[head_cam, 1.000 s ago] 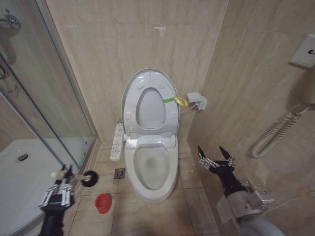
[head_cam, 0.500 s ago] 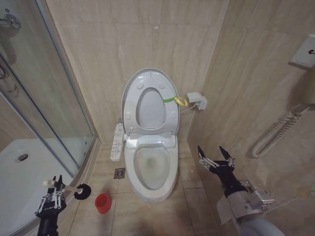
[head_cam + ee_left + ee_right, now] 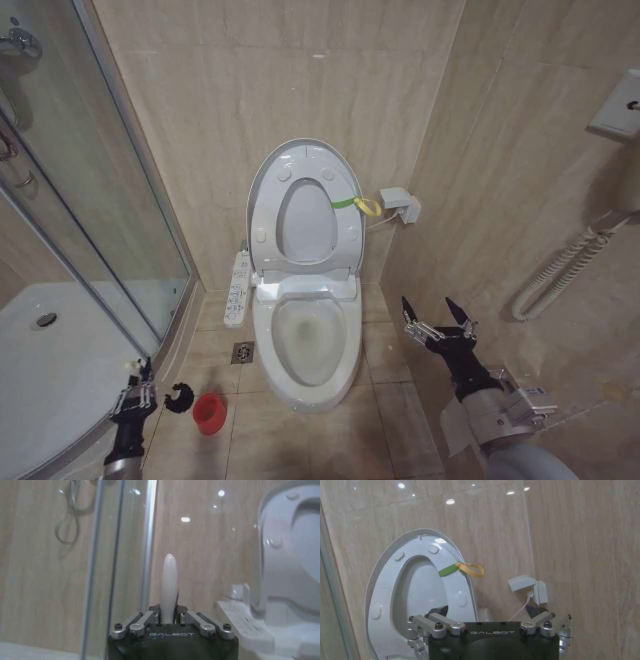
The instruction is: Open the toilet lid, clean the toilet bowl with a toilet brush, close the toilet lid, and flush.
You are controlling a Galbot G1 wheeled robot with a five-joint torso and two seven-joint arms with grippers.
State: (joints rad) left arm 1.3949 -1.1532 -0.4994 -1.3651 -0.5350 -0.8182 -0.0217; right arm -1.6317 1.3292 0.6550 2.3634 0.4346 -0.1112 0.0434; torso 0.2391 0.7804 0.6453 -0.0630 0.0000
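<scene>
The toilet lid point(image 3: 268, 190) stands raised against the back wall, with the seat ring point(image 3: 345, 235) folded up against it. Below it the toilet bowl point(image 3: 345, 345) lies uncovered, its button panel point(image 3: 238, 288) on the left side. My left gripper point(image 3: 134, 398) is low at the left by the shower door, shut on the toilet brush's white handle point(image 3: 169, 581). The brush's dark head point(image 3: 178, 398) hangs just left of the red cup point(image 3: 209, 413). My right gripper point(image 3: 437, 318) hovers open to the right of the bowl, holding nothing. The right wrist view faces the raised lid point(image 3: 385, 577).
A glass shower door point(image 3: 110, 200) and white shower tray point(image 3: 40, 350) close off the left. Tiled walls stand behind and to the right, where a coiled hose point(image 3: 560, 270) hangs. A floor drain point(image 3: 242, 352) sits left of the bowl. A small white box point(image 3: 400, 206) hangs beside the lid.
My left gripper has dropped lower with the brush and turned more upright. The brush head has come down and now sits beside the red cup. The right arm has not moved.
</scene>
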